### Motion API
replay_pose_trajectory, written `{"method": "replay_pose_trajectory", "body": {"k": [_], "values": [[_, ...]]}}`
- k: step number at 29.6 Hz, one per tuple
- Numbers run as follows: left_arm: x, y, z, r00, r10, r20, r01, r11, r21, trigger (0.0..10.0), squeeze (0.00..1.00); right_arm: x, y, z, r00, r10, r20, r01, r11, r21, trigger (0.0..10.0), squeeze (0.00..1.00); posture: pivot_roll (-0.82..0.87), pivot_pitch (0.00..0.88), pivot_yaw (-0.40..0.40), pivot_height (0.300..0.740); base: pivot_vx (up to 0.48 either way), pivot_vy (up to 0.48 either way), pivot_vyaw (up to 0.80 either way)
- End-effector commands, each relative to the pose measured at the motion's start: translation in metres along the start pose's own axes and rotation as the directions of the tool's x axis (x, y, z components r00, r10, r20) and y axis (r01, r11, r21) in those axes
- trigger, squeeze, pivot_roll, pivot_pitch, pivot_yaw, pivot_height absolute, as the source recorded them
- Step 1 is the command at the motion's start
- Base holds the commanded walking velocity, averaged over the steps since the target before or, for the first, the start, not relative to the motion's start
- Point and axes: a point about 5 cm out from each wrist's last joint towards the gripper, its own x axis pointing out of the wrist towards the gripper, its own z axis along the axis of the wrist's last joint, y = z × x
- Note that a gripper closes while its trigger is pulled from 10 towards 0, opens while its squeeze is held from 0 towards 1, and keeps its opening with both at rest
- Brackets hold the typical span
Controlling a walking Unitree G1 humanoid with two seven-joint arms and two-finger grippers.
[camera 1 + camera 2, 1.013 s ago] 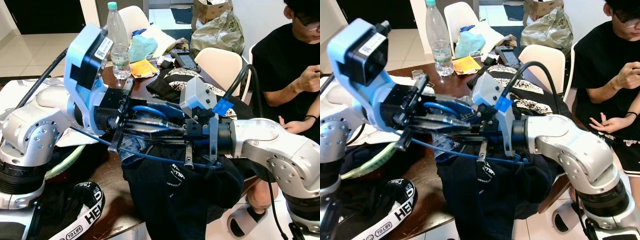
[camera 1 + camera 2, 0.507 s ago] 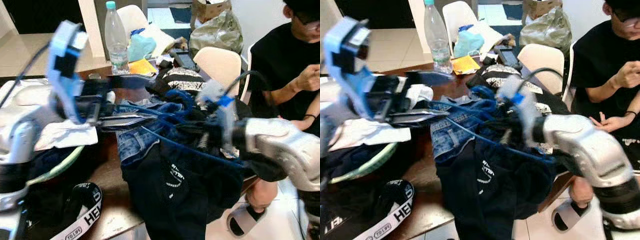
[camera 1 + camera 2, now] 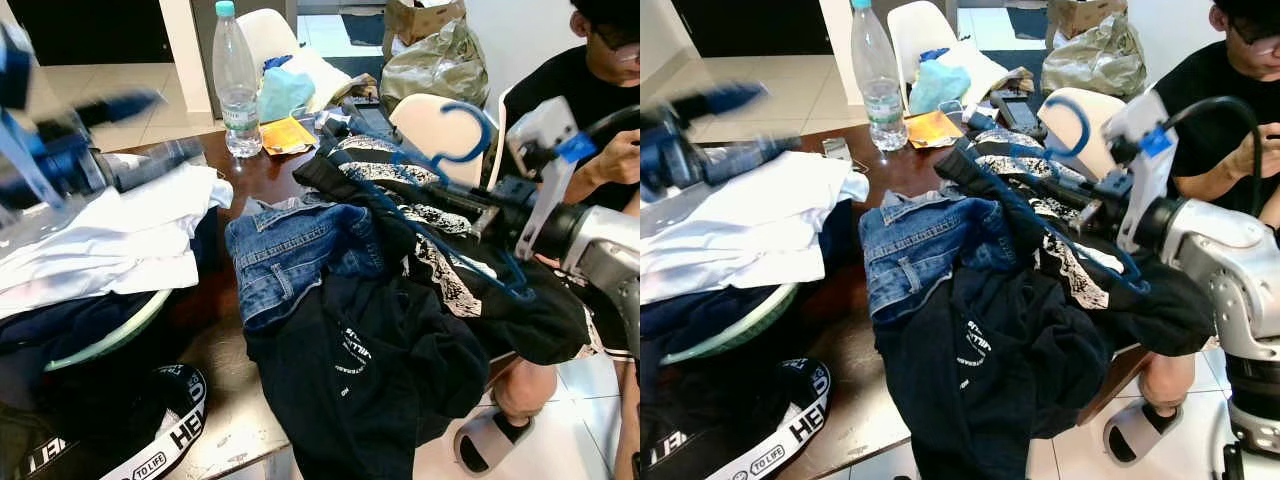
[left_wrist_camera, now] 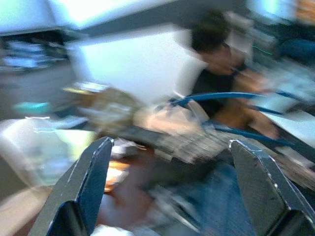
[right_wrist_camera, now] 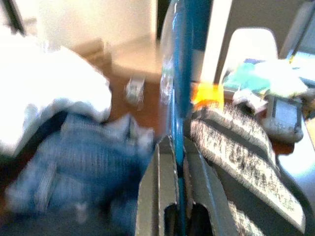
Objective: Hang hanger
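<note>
A blue plastic hanger (image 3: 458, 128) stands with its hook up in front of a white chair. Its lower arm hangs in front of a dark garment with a black-and-white pattern (image 3: 440, 225). My right gripper (image 5: 177, 147), at the right of the table, is shut on the hanger's blue bar (image 5: 176, 88). The right arm (image 3: 590, 235) reaches in from the right edge. My left gripper (image 3: 140, 130) is blurred at the far left above the white cloth, well away from the hanger. Its fingers (image 4: 86, 182) are spread wide with nothing between them.
Blue jeans (image 3: 295, 250) and a black shirt (image 3: 370, 360) lie heaped on the brown table (image 3: 215, 335). A pile of white cloth (image 3: 110, 240) fills a green-rimmed basket (image 3: 105, 340). A water bottle (image 3: 232, 85) stands at the back. A person (image 3: 590, 110) sits at the right.
The arms have parted from the middle. The left one swung out to the left with open fingers. The right one pulled to the right with the hanger, whose hook is now raised.
</note>
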Motion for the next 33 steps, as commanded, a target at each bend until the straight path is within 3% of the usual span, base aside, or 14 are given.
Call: {"method": "replay_pose_trajectory", "body": {"k": [1,3,4,5,6,8,13,22,26,27,29,30,31,33], "values": [[-0.005,0.007,-0.011,0.973,0.229,-0.028,-0.229,0.973,0.019,10.0,0.0,0.002,-0.003,0.003,0.995,-0.062,0.08,0.058,0.997,0.054,10.0,0.0,0.11,0.15,0.01,0.74,0.0,0.0,0.0],[-0.008,0.002,-0.025,0.941,0.331,-0.075,-0.326,0.943,0.074,10.0,0.0,0.008,0.0,0.0,0.992,-0.074,0.098,0.067,0.995,0.074,10.0,0.0,0.12,0.149,0.007,0.74,0.0,0.0,0.0],[-0.013,-0.004,-0.037,0.9,0.417,-0.127,-0.388,0.899,0.205,10.0,0.0,0.013,0.003,-0.004,0.99,-0.086,0.108,0.078,0.994,0.079,10.0,0.0,0.13,0.148,0.004,0.74,0.0,0.0,0.56],[-0.013,-0.004,-0.037,0.9,0.417,-0.127,-0.388,0.899,0.205,10.0,0.0,0.013,0.003,-0.004,0.99,-0.086,0.108,0.078,0.994,0.079,10.0,0.0,0.13,0.148,0.004,0.74,0.0,0.0,0.56],[-0.022,-0.008,-0.048,0.849,0.503,-0.161,-0.458,0.853,0.251,10.0,0.0,0.017,0.005,-0.008,0.989,-0.086,0.118,0.077,0.994,0.074,10.0,0.0,0.13,0.148,0.002,0.74,0.0,0.0,0.8],[-0.022,-0.008,-0.048,0.849,0.503,-0.161,-0.458,0.853,0.251,10.0,0.0,0.017,0.005,-0.008,0.989,-0.086,0.118,0.077,0.994,0.074,10.0,0.0,0.13,0.148,0.002,0.74,0.0,0.0,0.8],[-0.046,-0.02,-0.061,0.738,0.651,-0.18,-0.565,0.741,0.363,10.0,0.0,0.025,0.007,-0.013,0.985,-0.091,0.145,0.078,0.993,0.094,10.0,0.0,0.15,0.148,-0.005,0.74,0.0,0.0,0.8],[-0.059,-0.023,-0.056,0.68,0.722,-0.128,-0.599,0.647,0.472,10.0,0.0,0.033,0.013,-0.025,0.99,-0.093,0.11,0.082,0.991,0.102,10.0,0.0,0.17,0.148,-0.013,0.74,0.0,0.0,0.79],[-0.059,-0.023,-0.056,0.68,0.722,-0.128,-0.599,0.647,0.472,10.0,0.0,0.033,0.013,-0.025,0.99,-0.093,0.11,0.082,0.991,0.102,10.0,0.0,0.17,0.148,-0.013,0.74,0.0,0.0,0.79],[-0.054,-0.028,-0.06,0.714,0.683,-0.154,-0.576,0.698,0.426,10.0,0.0,0.036,0.016,-0.03,0.99,-0.101,0.098,0.09,0.99,0.108,10.0,0.0,0.17,0.147,-0.014,0.74,0.0,0.0,0.79],[-0.029,-0.07,-0.071,0.88,0.417,-0.228,-0.358,0.897,0.261,10.0,0.0,0.039,0.017,-0.035,0.987,-0.13,0.094,0.119,0.986,0.112,10.0,0.0,0.16,0.14,-0.01,0.74,0.0,0.0,0.0],[-0.029,-0.07,-0.071,0.88,0.417,-0.228,-0.358,0.897,0.261,10.0,0.0,0.039,0.017,-0.035,0.987,-0.13,0.094,0.119,0.986,0.112,10.0,0.0,0.16,0.14,-0.01,0.74,0.0,0.0,0.0],[-0.023,-0.097,-0.077,0.937,0.221,-0.27,-0.182,0.97,0.162,10.0,0.0,0.039,0.016,-0.035,0.985,-0.138,0.099,0.127,0.986,0.111,10.0,0.0,0.16,0.14,-0.009,0.74,0.0,0.0,0.0],[-0.023,-0.097,-0.077,0.937,0.221,-0.27,-0.182,0.97,0.162,10.0,0.0,0.039,0.016,-0.035,0.985,-0.138,0.099,0.127,0.986,0.111,10.0,0.0,0.16,0.14,-0.009,0.74,0.0,0.0,0.0]]}}
